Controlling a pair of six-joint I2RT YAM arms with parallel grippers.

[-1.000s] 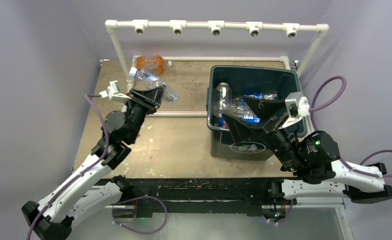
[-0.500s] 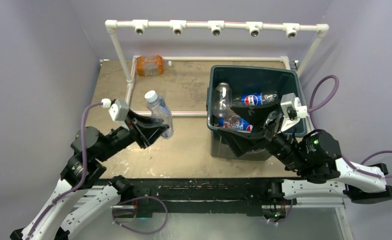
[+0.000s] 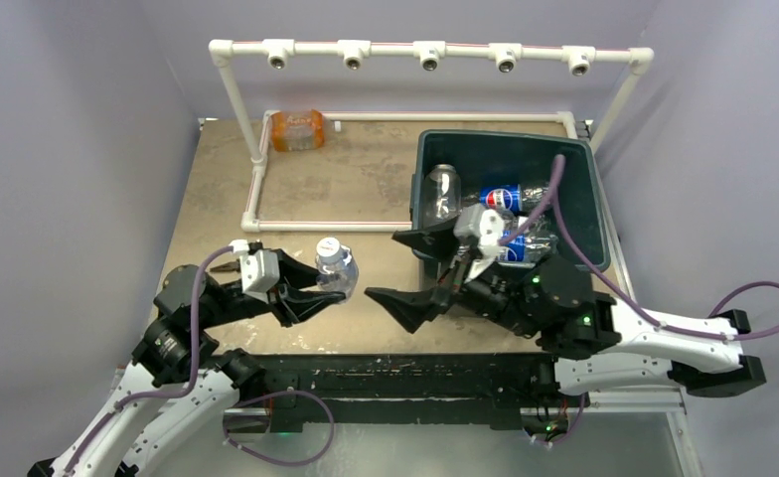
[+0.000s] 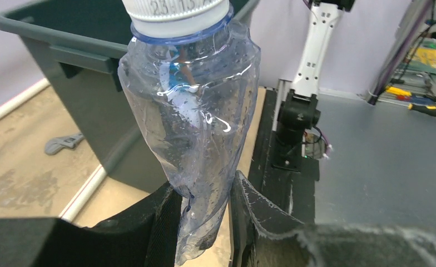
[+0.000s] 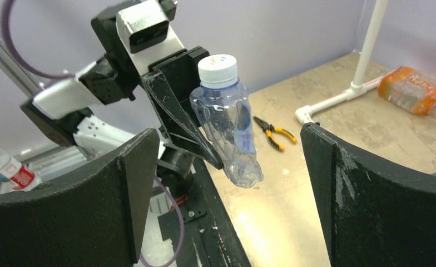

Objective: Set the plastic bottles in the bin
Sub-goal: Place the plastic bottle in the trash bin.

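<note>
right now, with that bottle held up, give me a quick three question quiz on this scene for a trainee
1. True or false: the left fingers pinch the clear bottle by its lower end, white cap up.
2. The right fingers are: A) shut on a can, B) wide open and empty, C) out of view.
3. Which hand tool lies on the table beyond the held bottle in the right wrist view?
Key: 1 true. 2 B. 3 yellow-handled pliers.
</note>
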